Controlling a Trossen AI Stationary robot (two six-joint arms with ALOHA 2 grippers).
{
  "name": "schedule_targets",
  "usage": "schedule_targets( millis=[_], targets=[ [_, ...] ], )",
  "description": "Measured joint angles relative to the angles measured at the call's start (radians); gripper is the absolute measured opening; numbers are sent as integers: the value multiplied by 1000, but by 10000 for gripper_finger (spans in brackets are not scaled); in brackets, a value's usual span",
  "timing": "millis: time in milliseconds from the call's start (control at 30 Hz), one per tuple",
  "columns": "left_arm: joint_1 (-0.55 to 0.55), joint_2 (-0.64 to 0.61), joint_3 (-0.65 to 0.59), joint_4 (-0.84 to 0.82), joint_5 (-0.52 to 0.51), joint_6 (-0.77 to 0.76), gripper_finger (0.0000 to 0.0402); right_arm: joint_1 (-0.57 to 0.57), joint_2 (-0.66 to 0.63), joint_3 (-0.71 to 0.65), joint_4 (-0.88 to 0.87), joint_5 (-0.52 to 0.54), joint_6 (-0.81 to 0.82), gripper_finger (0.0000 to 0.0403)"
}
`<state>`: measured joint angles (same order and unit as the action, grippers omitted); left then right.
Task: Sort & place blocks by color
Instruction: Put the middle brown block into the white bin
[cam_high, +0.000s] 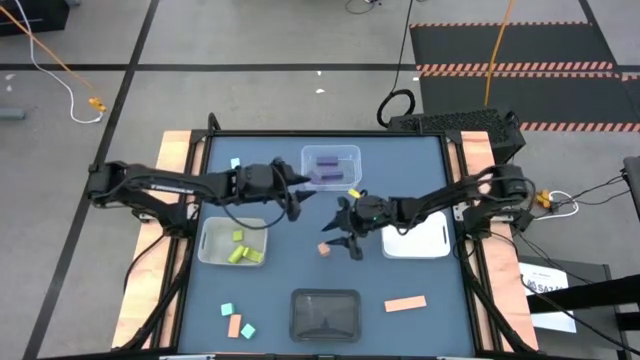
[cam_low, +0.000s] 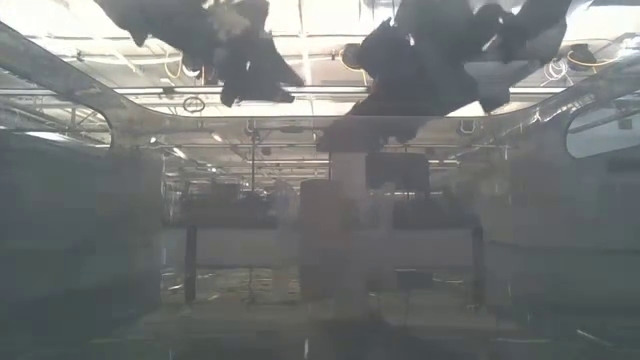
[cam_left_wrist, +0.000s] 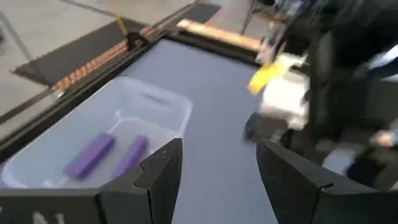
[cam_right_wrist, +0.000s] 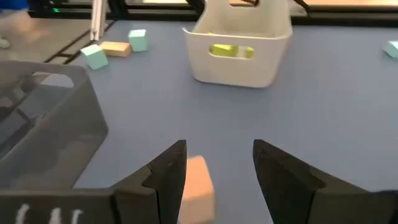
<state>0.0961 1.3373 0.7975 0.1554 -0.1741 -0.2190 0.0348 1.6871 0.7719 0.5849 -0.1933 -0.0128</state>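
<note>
One salmon block, probably light, stiff wood, sits just beyond the right gripper's spread fingers, best pinched across flat sides; left gripper also released.

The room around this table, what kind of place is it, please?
Probably a robotics lab or workshop. A bare concrete floor has loose cables across it and hazard-striped mats. The blue-topped table carries two robot arms, sorting trays and small colored blocks.
</note>
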Motion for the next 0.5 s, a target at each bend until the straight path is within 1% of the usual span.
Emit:
schedule_targets(
  millis=[133, 233, 500],
  targets=[
    [-53, -14, 0, -26, -17, -23, 207, 34, 89, 0, 148, 6, 2, 180],
    [-87, -14, 0, -26, -41, -24, 207, 55, 126, 0, 209, 7, 21, 190],
    [-136, -14, 0, -32, -102, -22, 207, 72, 174, 0, 220, 12, 27, 212]
  ],
)
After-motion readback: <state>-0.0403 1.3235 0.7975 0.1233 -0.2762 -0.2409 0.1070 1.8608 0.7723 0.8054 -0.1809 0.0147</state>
